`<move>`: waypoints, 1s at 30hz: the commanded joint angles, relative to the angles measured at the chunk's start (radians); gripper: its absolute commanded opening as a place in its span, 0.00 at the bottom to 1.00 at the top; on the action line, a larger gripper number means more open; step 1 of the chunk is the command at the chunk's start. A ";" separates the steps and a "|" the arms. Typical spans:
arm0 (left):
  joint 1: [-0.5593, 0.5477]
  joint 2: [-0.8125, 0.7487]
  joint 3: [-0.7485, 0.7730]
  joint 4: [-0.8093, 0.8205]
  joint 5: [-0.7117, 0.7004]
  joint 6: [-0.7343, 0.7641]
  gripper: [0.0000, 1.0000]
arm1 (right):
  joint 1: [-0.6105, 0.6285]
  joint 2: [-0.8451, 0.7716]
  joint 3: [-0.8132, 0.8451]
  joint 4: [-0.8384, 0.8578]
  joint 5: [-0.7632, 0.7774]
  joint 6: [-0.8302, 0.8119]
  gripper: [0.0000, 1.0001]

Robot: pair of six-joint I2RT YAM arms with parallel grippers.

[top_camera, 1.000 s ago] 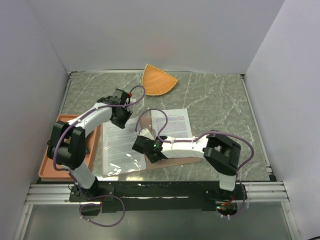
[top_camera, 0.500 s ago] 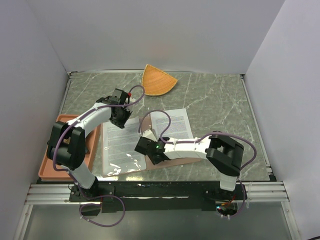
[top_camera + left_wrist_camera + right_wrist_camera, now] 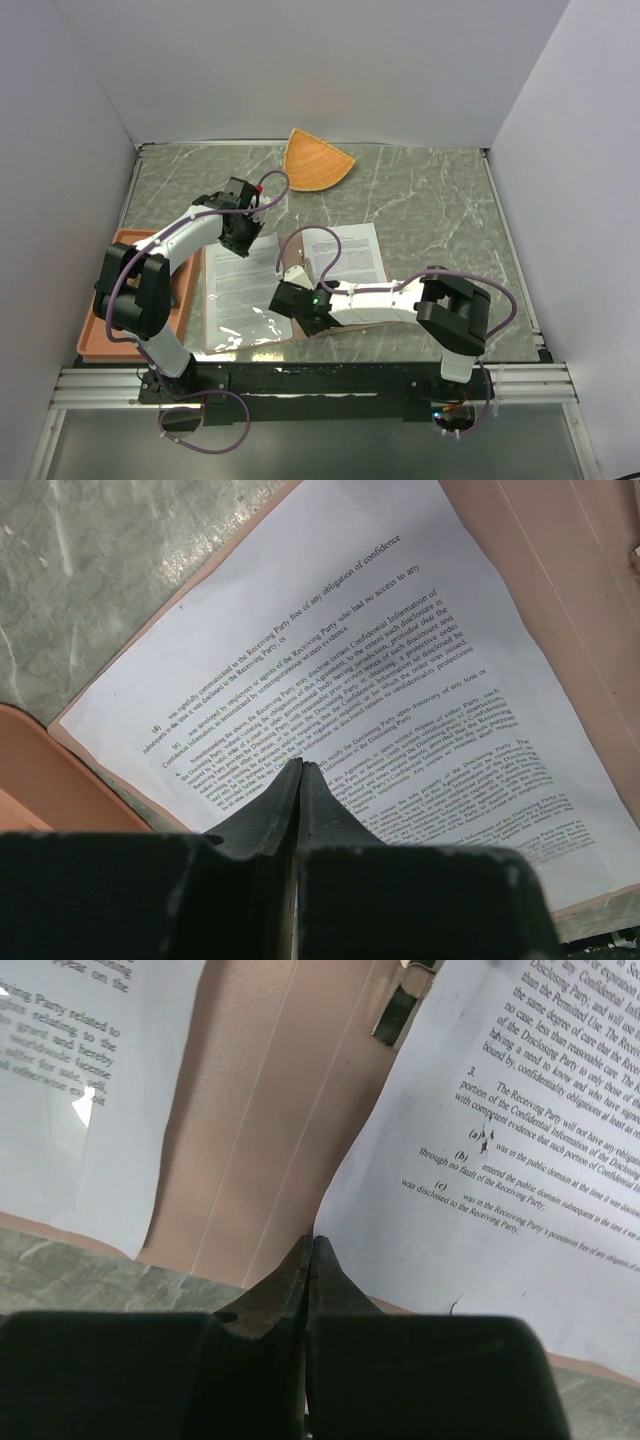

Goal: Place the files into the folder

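Files (image 3: 240, 285) lie as two printed white sheets on the open reddish-brown folder (image 3: 250, 1130), which rests flat near the front edge of the marble-patterned table (image 3: 430, 200). One sheet covers the left leaf and the other the right, with the bare spine and a small metal clip (image 3: 397, 1012) between them. The left gripper (image 3: 300, 770) is fully closed and holds nothing. Its tips are pressed together over the far part of the left sheet, but contact with the paper cannot be told. The right gripper (image 3: 312, 1245) is likewise closed tight. Its tips meet just at the near inner corner of the right sheet, beside the spine, and whether any paper is caught there cannot be told. A salmon-orange tray (image 3: 92, 345) sits just left of the folder.
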 commanded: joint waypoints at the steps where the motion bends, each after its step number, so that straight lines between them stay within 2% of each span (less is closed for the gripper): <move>1: 0.004 -0.040 0.019 0.001 0.001 -0.001 0.07 | 0.011 -0.015 0.045 -0.011 0.022 0.013 0.00; 14: 0.004 -0.045 0.005 0.012 0.011 0.007 0.07 | 0.016 -0.026 0.000 0.006 0.035 -0.089 0.00; 17: 0.004 -0.043 0.005 0.012 0.016 0.007 0.07 | 0.017 -0.050 -0.029 0.045 -0.001 -0.155 0.14; 18: 0.004 -0.045 0.005 0.012 0.013 0.007 0.07 | 0.017 -0.058 -0.036 0.053 -0.008 -0.173 0.32; 20: 0.004 -0.046 0.007 0.010 0.018 0.007 0.07 | 0.017 -0.081 -0.049 0.053 -0.005 -0.189 0.45; 21: 0.004 -0.045 0.008 0.012 0.016 0.007 0.07 | 0.016 -0.090 -0.050 0.052 -0.002 -0.201 0.54; 23: 0.004 -0.045 0.010 0.009 0.016 0.009 0.07 | 0.017 -0.121 -0.049 0.046 0.007 -0.215 0.64; 26: 0.004 -0.045 0.013 0.006 0.016 0.009 0.07 | 0.014 -0.158 0.002 0.026 0.018 -0.229 0.71; 30: 0.004 -0.048 0.021 0.003 0.005 0.012 0.07 | 0.002 -0.189 0.086 -0.001 0.007 -0.220 0.72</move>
